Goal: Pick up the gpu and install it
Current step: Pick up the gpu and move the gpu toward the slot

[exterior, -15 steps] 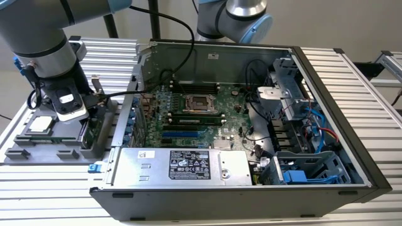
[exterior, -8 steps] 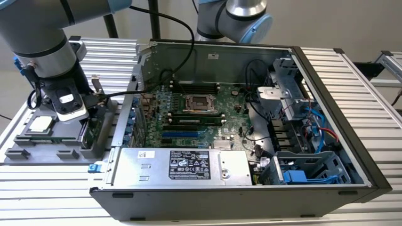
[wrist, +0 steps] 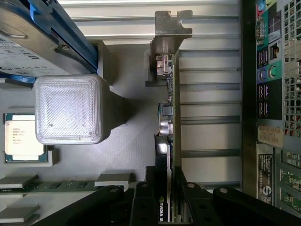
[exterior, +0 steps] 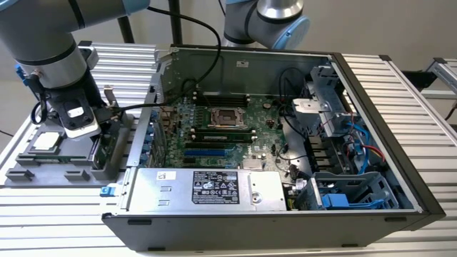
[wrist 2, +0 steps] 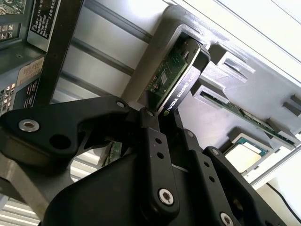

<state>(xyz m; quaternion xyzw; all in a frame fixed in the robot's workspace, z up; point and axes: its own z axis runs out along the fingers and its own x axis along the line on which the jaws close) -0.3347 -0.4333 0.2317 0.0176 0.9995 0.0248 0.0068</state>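
On the table (exterior: pixel 57 214), at the exterior view's left, lies a grey tray (exterior: pixel 43 176) with a processor chip (exterior: pixel 45 141) seated near its left edge. Over the tray's right edge hangs the gripper (wrist: pixel 168 190), its jaws clamped on the two faces of the gpu (wrist: pixel 171 108). The card stands on edge in a slot there, its silver bracket (wrist: pixel 170 35) at the end away from the jaws. Just beside the tray, to the right, sits the open computer case (exterior: pixel 250 230), its motherboard (exterior: pixel 221 128) exposed.
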